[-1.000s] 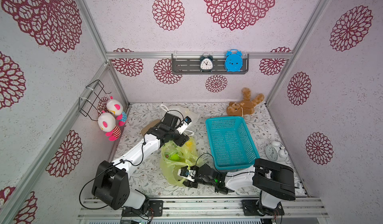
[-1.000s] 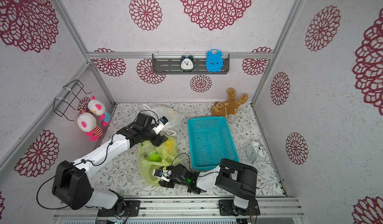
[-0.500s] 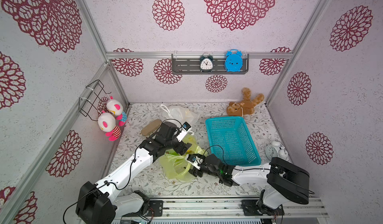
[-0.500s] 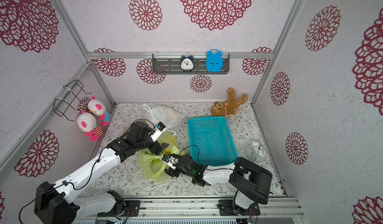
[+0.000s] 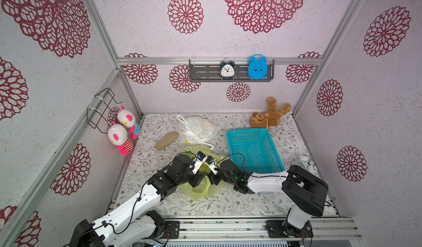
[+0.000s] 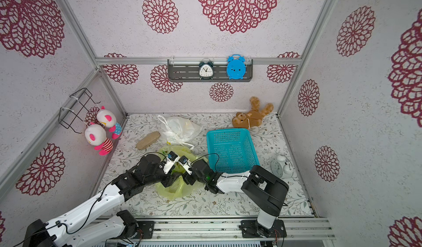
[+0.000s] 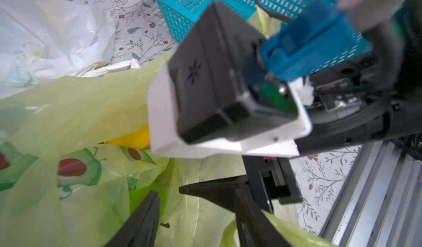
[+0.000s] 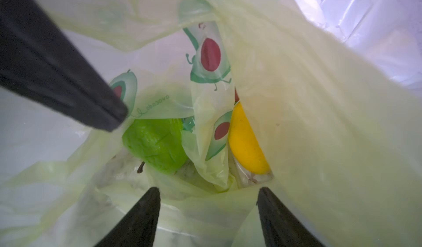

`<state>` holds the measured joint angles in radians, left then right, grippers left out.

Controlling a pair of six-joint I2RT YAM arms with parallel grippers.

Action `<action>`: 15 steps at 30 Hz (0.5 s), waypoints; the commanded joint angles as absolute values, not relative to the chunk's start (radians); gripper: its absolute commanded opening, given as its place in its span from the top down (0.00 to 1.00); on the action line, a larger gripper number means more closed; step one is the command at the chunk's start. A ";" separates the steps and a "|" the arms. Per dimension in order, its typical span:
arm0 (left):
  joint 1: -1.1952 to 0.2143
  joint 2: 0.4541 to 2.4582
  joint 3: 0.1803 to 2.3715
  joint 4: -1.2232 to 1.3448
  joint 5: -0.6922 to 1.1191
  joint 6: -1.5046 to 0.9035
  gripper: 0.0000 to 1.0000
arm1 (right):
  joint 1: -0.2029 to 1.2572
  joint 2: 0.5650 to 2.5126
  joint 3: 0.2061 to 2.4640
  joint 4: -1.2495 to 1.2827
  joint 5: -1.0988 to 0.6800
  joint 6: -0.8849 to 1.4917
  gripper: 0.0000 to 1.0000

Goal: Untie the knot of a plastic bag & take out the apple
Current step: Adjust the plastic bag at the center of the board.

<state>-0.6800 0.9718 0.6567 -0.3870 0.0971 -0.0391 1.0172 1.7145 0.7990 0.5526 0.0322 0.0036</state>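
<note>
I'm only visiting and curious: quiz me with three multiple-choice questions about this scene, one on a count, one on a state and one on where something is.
1. How many clocks stand on the wall shelf?
A. one
B. two
C. four

2. The blue basket is:
A. empty
B. full of fruit
C. upside down

3. Where is the green apple?
A. in the blue basket
B. inside the yellow-green bag
C. on the wall shelf

Answers:
1 B: only a dark clock and a blue clock stand there.
2 A: its mesh floor shows bare in both top views.
3 B: the right wrist view looks into the bag at the apple, which lies near a yellow fruit.
</note>
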 commanded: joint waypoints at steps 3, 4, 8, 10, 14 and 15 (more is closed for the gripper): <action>-0.693 0.938 0.644 -0.357 0.137 -0.082 0.69 | 0.990 1.750 0.949 0.498 0.106 0.127 0.31; -0.693 0.930 0.642 -0.354 0.152 -0.086 0.70 | 0.988 1.770 0.992 0.459 0.119 0.136 0.31; -0.695 0.905 0.623 -0.353 0.191 -0.131 0.73 | 0.982 1.867 1.158 0.310 0.168 0.168 0.30; -0.695 0.897 0.616 -0.362 0.204 -0.161 0.74 | 0.971 1.913 1.224 0.251 0.182 0.195 0.29; -0.693 0.884 0.573 -0.335 0.167 -0.226 0.73 | 0.926 1.959 1.265 0.228 0.195 0.281 0.27; -0.694 0.886 0.566 -0.331 0.177 -0.236 0.73 | 0.914 1.980 1.293 0.208 0.184 0.295 0.27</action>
